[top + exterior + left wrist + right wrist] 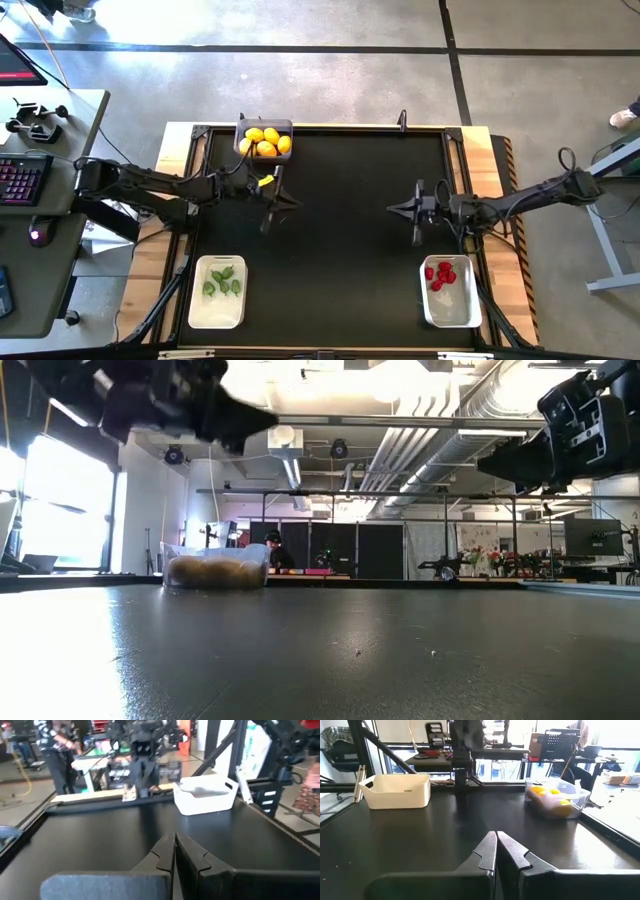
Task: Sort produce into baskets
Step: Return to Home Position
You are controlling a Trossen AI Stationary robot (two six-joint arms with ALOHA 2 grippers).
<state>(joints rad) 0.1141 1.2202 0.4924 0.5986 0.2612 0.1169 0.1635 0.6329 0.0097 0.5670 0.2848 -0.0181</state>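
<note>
Several yellow fruits lie in the bin at the table's far left; it also shows in the right wrist view and the low view. Green pieces lie in the white bin at the near left. Red pieces lie in the white bin at the near right, also in the left wrist view. My left gripper is shut and empty above the mat's left half. My right gripper is shut and empty above the right half. They face each other.
The black mat between the two grippers holds no loose fruit. A raised black frame edges the table. A desk with a keyboard stands left of the table. A person shows in the room behind.
</note>
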